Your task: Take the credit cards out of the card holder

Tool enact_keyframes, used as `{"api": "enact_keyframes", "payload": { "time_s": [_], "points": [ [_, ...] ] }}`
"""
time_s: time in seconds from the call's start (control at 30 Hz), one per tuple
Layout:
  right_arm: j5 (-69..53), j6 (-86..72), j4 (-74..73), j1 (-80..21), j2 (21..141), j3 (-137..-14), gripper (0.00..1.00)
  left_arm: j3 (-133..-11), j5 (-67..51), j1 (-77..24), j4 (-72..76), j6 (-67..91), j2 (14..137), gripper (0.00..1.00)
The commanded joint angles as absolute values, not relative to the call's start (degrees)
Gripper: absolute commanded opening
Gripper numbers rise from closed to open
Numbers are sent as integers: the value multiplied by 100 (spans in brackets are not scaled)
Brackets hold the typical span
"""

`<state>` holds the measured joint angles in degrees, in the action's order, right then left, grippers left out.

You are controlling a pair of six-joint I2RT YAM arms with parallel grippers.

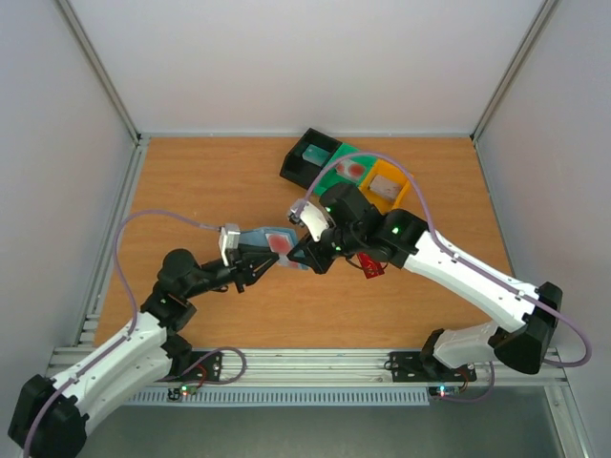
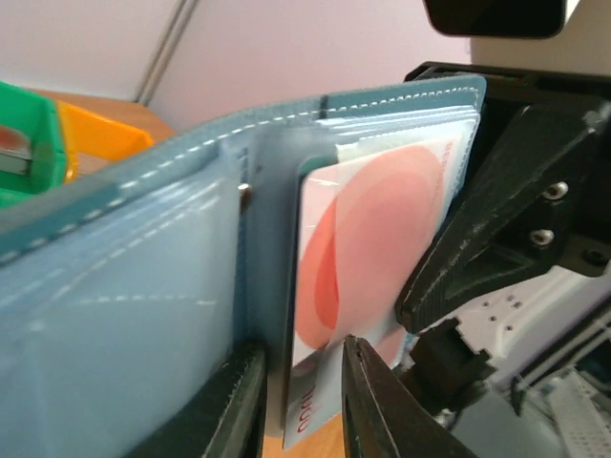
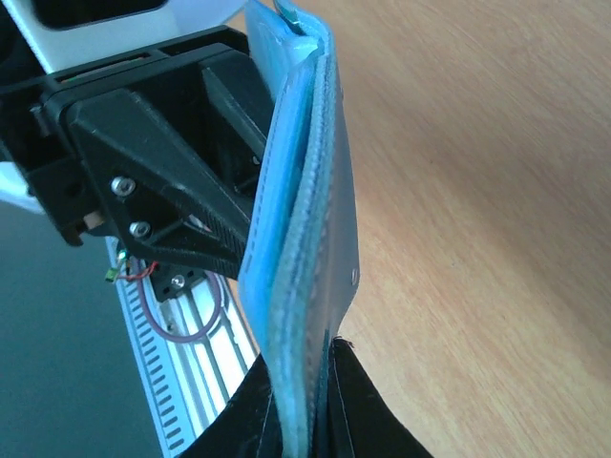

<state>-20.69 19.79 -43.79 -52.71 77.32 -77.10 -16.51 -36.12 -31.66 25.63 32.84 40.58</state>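
We see the left arm [image 1: 115, 353] and right arm [image 1: 468, 277] stretched inward, meeting. The right gripper [image 3: 305, 367] pinches the card holder [image 3: 305, 239]. The left gripper [image 2: 301, 372] narrowly straddles a credit card [image 2: 372, 248], grip unclear.

L gripper [image 2: 301, 420]: jaws narrow, arm ext fwd | R gripper [image 3: 304, 410]: clamped, arm angled inward

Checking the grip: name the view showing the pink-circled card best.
Left wrist: the card shows large, straddled by the left gripper. Top external shows a small pink patch; right wrist only the card holder, edge-on.
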Motion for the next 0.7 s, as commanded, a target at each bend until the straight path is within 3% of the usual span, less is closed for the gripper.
{"api": "enact_keyframes", "payload": {
  "time_s": [0.0,0.17,0.4,0.67],
  "points": [
    [-2970,2560,-4065,-5329,7475,-7637,2,-1639,-4537,-3173,3618,3264,3798,19],
    [-3189,2773,-4019,-5317,7248,-7569,3,-1661,-4850,-3156,3820,3415,3587,1],
    [-3301,2784,-3995,-5309,7290,-7583,4,-1617,-4902,-3146,4079,3358,3525,0],
    [-3561,2910,-3719,-5308,7439,-7594,6,-1720,-4889,-3155,4273,3375,3508,25]
  ]
}}
